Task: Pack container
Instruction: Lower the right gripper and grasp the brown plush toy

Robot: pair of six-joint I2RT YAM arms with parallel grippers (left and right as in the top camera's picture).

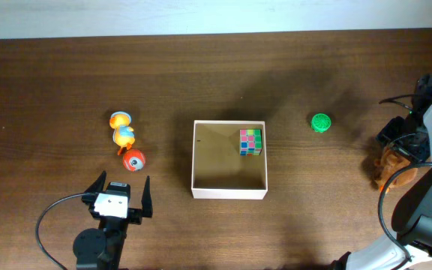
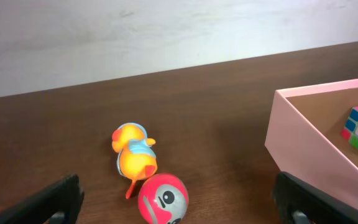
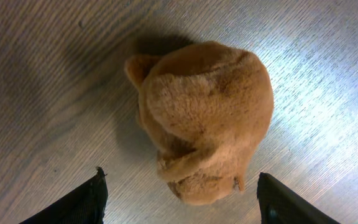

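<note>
Your right gripper (image 3: 180, 180) is hanging with its fingers apart, straddling a brown plush toy (image 3: 204, 106) without touching it. Your left gripper (image 1: 123, 181) is gaping wide. The container (image 1: 229, 193) is sitting ahead to its right.

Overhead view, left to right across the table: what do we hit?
Orange duck toy → container → green ball → brown plush toy. Left out: the red ball, which overlaps the duck's span, and the colour cube, which sits inside the container.
</note>
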